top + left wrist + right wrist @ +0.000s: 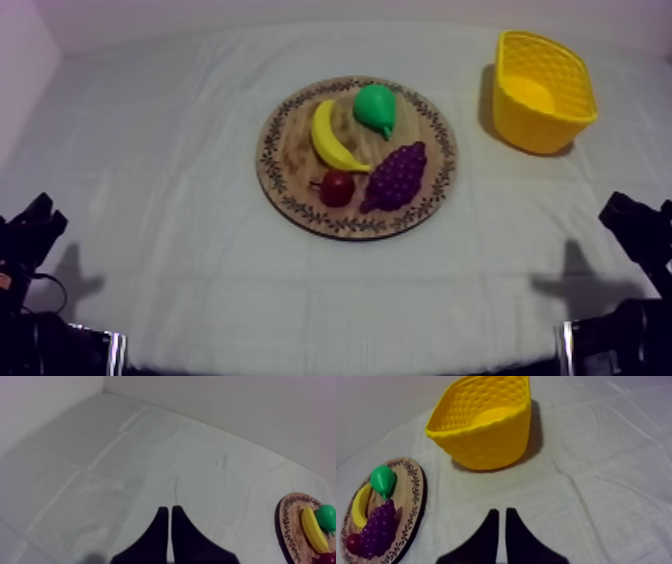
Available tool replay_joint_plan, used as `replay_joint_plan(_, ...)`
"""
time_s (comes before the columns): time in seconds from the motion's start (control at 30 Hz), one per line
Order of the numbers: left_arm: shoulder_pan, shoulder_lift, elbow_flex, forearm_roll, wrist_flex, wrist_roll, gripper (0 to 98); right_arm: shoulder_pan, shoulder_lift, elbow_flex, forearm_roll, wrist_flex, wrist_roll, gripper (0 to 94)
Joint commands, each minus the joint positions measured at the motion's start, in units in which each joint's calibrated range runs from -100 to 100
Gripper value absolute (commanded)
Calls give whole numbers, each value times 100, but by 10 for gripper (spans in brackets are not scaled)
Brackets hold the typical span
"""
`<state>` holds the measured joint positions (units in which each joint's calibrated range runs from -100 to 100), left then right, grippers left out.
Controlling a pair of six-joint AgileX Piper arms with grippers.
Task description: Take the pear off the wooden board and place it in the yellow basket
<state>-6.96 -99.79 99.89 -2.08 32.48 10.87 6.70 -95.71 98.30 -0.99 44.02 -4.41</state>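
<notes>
Top view: pear on wooden board

creased grey-white cloth over the table, plain pale wall behind, soft dim light

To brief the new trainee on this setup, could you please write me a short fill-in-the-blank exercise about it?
1. The pear lies on the wooden ____, beside the banana.
2. The yellow basket stands on the robot's ____ side.
3. The small red fruit lies next to the purple ____.
4. The left claw and the right claw are both ____, holding nothing.
Missing: board; right; grapes; shut.
</notes>
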Motion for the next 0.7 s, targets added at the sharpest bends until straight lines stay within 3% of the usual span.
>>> replay_joint_plan(0.0,-3,-4,0,0,2,0,1,12,-4,-8,-1,1,-8,84)
replay_joint_plan(0.3,-3,-4,0,0,2,0,1,-234,697,-752,189,-232,-168,95)
replay_joint_plan(0.67,-3,-4,0,0,2,0,1,-1316,2976,-4218,917,1100,-1007,93)
